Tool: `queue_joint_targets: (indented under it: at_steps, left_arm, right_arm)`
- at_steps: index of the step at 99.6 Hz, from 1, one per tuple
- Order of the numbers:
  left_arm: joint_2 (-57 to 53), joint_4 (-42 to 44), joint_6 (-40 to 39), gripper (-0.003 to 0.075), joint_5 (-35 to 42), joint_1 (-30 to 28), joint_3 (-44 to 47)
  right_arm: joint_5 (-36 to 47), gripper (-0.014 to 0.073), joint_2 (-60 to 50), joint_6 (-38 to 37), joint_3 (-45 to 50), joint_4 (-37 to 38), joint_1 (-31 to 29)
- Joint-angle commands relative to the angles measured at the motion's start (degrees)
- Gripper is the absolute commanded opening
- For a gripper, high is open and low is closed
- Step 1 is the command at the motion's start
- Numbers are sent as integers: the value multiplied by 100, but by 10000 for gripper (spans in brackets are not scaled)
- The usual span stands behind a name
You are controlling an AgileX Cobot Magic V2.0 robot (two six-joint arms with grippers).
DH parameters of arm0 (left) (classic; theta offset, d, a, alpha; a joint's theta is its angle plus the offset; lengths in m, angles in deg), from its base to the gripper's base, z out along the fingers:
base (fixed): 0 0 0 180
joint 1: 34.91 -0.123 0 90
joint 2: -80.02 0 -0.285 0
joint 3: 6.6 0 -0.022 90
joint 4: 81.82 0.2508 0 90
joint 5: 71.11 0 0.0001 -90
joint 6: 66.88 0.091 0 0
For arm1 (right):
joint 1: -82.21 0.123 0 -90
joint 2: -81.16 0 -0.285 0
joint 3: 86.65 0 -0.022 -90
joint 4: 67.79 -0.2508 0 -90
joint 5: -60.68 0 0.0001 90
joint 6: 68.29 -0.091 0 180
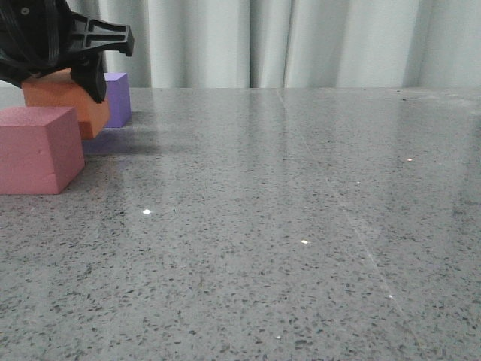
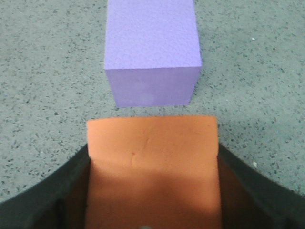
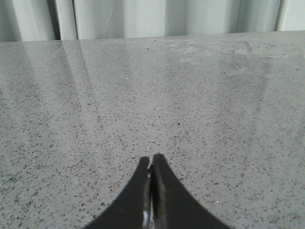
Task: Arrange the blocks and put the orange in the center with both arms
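Observation:
My left gripper (image 1: 68, 75) is shut on the orange cube (image 1: 66, 105) at the far left of the table, between the pink-red cube (image 1: 39, 149) in front and the purple cube (image 1: 117, 98) behind. The orange cube looks tilted; I cannot tell if it touches the table. In the left wrist view the orange cube (image 2: 153, 167) fills the space between my black fingers (image 2: 38, 198), and the purple cube (image 2: 151, 52) stands just beyond it with a narrow gap. My right gripper (image 3: 151, 164) is shut and empty over bare table; it does not show in the front view.
The grey speckled tabletop (image 1: 285, 226) stretches to the right of the cubes. A pale curtain (image 1: 301, 41) hangs behind the table's far edge.

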Motion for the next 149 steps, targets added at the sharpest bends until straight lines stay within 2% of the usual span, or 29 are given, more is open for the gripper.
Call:
queue_joint_targets:
  at_steps: [1, 39, 49, 56, 68, 76, 114, 125, 149]
  left_arm:
    - [-225, 126, -51, 195, 351, -19, -86]
    - [169, 78, -51, 195, 434, -19, -86]
    - [193, 80, -51, 227, 434, -19, -86]
    - [193, 80, -51, 293, 434, -19, -86]
    - [193, 64, -51, 504, 434, -19, -99]
    - [180, 42, -51, 574, 433, -19, -107]
    - [-575, 79, -22, 578, 424, -9, -107]
    - [-1072, 90, -22, 575, 388, -9, -107]
    - [-2468, 821, -12, 575, 333, -22, 385]
  right_arm:
    - [485, -67, -50, 48, -81, 15, -18]
    - [485, -67, -50, 48, -81, 15, -18]
    - [485, -67, -50, 48, -81, 15, -18]
    - [485, -67, -50, 48, -81, 15, -18]
    - [485, -67, -50, 48, -81, 15, -18]
    - [485, -67, -50, 48, -81, 15, -18]
    - [485, -67, -50, 48, -81, 15, -18]
    - [485, -67, -50, 48, -81, 15, -18]
    - [485, -67, -50, 48, -81, 15, -18]
